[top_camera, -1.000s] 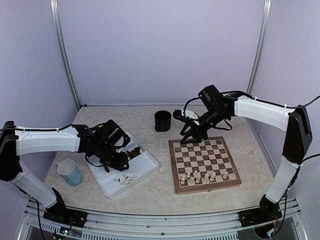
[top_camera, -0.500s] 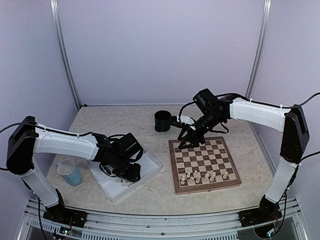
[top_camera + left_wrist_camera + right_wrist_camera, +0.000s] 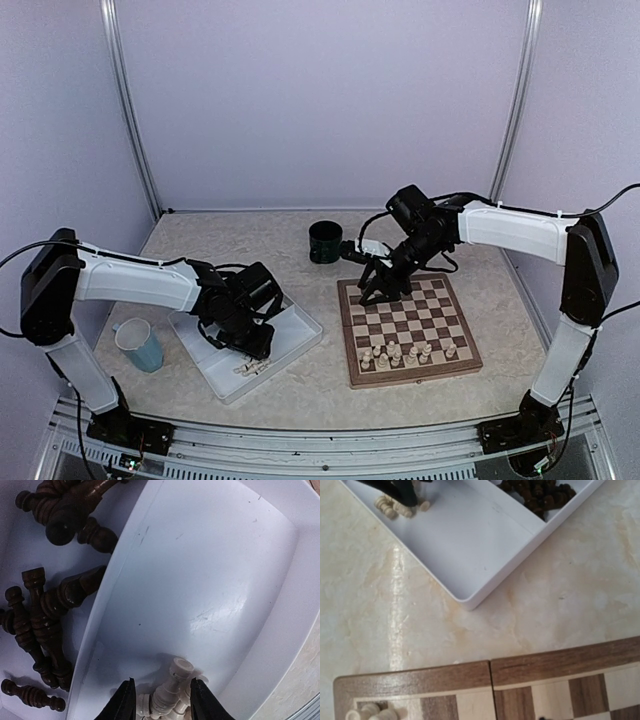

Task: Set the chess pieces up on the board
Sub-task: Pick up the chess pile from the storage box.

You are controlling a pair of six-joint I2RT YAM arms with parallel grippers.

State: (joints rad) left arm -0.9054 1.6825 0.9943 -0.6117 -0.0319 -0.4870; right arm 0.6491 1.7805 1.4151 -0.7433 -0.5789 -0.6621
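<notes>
The left gripper [image 3: 162, 690] has shifted over the white divided tray [image 3: 215, 580], jaws now narrowly apart around a cream turned chess piece [image 3: 176, 674]; picking seems next.

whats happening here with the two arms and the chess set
The left gripper is down in the white tray, fingers open around a cream piece; the dark pieces lie in the tray's other compartment. The right gripper hovers at the far left corner of the board; whether it holds anything is unclear. Several cream pieces stand on its near rows.
</notes>
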